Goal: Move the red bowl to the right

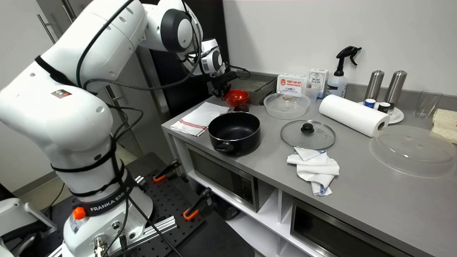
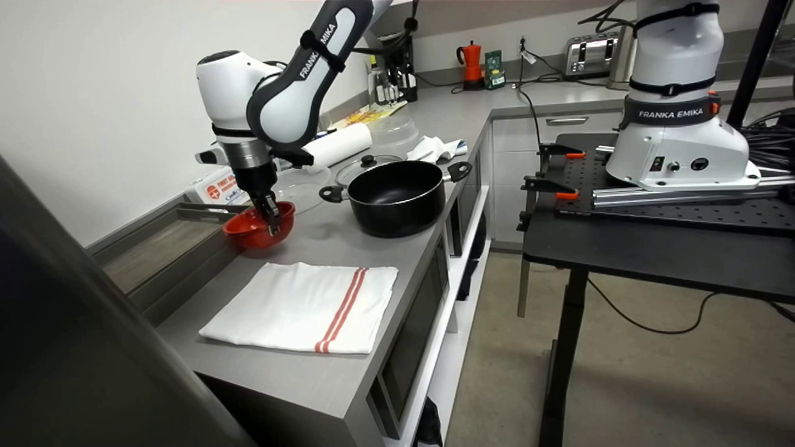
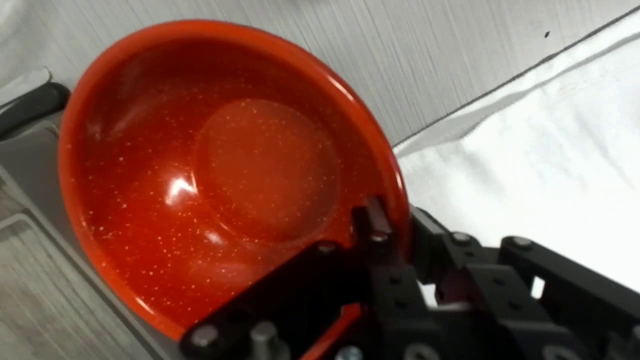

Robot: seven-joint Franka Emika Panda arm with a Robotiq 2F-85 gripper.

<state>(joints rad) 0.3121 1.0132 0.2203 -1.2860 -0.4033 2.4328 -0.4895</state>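
The red bowl [image 1: 237,97] is small, glossy and round. In one exterior view it is at the counter's far end, by the grey tray; it also shows in an exterior view [image 2: 247,231], where it looks tilted. It fills much of the wrist view [image 3: 265,165], and its inside is empty. My gripper [image 3: 400,227] is shut on the bowl's rim, with a finger inside the wall and a finger outside it. The gripper also shows in both exterior views [image 1: 222,93] [image 2: 272,225]. I cannot tell whether the bowl's base touches the counter.
A black pot [image 1: 234,135] stands near the bowl. A folded white towel [image 2: 301,307] lies beside it. A grey tray [image 2: 168,282] is against the wall. A clear container [image 1: 286,107], a glass lid [image 1: 296,137], a paper roll [image 1: 351,114] and a crumpled cloth [image 1: 316,167] lie further along.
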